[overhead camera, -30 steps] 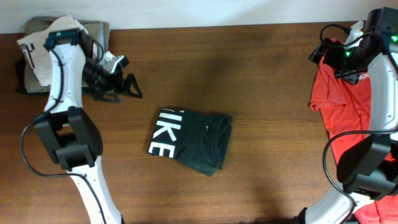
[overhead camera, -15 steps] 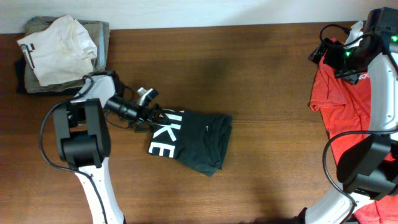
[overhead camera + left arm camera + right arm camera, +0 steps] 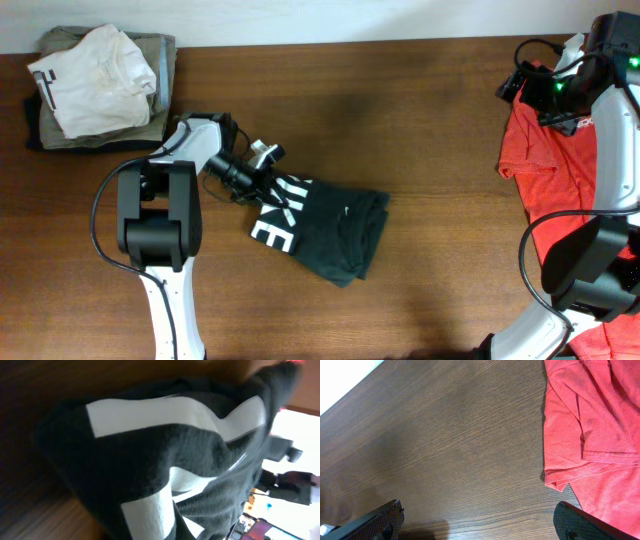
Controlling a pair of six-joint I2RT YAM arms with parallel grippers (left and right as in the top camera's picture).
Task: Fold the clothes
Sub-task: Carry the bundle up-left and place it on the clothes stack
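The black sleeveless top (image 3: 330,235) lies folded into a compact, slightly skewed bundle near the middle of the wooden table (image 3: 430,150), a little toward its left half. The knit looks thin, limp and light. It should drape and slide over the table's smooth wood rather than hold a crease, so a fold may slump open unless an edge is pinned. A doubled hem or a corner seems the best place to take hold, since a pinch on a single layer would likely peel the stack apart.

Big white block letters (image 3: 278,212) cross the end of the bundle nearest the table's left side. They read "IKE", with a first letter mostly folded under, and a small white swoosh (image 3: 346,210) sits mid-panel, so this is presumably Nike.

The left gripper (image 3: 268,186) is pressed together on that lettered edge, and bunched fabric fills its wrist view. At the table's far left corner sits a white garment (image 3: 95,80) on a khaki garment (image 3: 160,55). A red T-shirt (image 3: 600,420) drapes over the table's right edge, and the right gripper (image 3: 480,522) hangs there spread wide, holding nothing.
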